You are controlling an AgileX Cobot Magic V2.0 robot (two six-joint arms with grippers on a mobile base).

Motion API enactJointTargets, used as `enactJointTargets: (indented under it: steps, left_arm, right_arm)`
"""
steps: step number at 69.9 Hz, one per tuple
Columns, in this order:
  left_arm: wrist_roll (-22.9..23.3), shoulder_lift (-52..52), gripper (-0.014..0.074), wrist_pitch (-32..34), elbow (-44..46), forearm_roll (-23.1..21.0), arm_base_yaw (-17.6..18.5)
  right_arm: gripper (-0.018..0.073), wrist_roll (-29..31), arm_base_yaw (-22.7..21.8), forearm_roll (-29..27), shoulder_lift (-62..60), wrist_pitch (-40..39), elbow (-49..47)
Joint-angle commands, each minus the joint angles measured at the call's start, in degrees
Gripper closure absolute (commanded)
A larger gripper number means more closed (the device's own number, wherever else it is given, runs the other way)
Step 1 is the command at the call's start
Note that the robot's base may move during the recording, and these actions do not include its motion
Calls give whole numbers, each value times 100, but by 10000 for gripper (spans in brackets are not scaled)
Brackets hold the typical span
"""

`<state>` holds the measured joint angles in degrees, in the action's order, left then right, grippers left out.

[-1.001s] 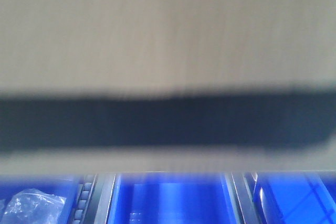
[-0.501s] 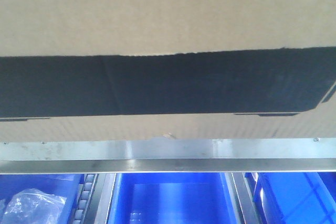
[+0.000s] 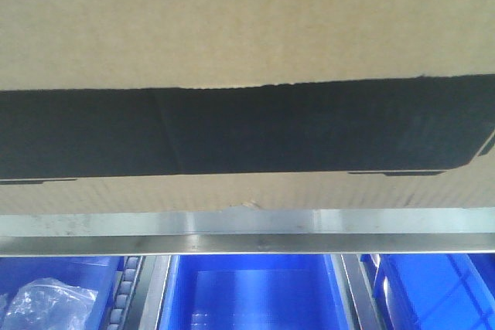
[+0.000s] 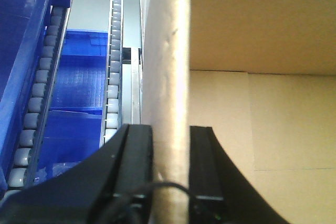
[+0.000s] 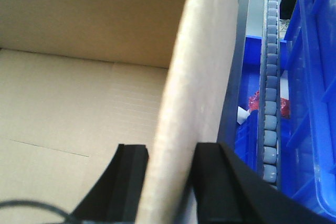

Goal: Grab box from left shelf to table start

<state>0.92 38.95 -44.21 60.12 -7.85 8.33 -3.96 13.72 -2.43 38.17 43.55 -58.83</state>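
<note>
The box (image 3: 247, 21) fills the upper part of the front view, its brown corrugated face crossed by a wide black printed rectangle (image 3: 247, 125) with notched lower corners. Its bottom edge sits just above the brushed silver front rail (image 3: 247, 229) of the left shelf, apparently touching it, though the contact line is hard to make out. Below the rail are blue bins (image 3: 255, 291), a roller track (image 3: 124, 295) between two of them, and a crumpled clear plastic bag (image 3: 46, 303) in the leftmost bin. In the left wrist view, the left tool (image 4: 170, 150) is closed on one upright side wall of the box, one black finger (image 4: 134, 166) outside and the other inside, both pressed against the cardboard; grey rollers (image 4: 113, 77) and blue bins run alongside. In the right wrist view, the right tool (image 5: 168, 177) clamps the opposite side wall the same way, one finger (image 5: 131, 182) inside the open box and the other outside. Beside it runs another line of rollers (image 5: 270, 103), with something red (image 5: 257, 100) lying in the blue bin below.
</note>
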Motion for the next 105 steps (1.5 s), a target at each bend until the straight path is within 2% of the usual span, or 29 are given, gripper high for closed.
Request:
enactJointTargets:
  steps: [1, 54, 105]
  left_arm:
    - [56, -60, 699, 850, 222, -508, 56]
    - [56, 12, 699, 850, 222, -508, 56]
    - [56, 1046, 699, 850, 222, -508, 56]
  right_arm:
    - [503, 61, -5, 82, -33, -795, -169]
    - [503, 61, -5, 82, -33, -795, -169]
    - [503, 61, -5, 82, -33, -795, -169]
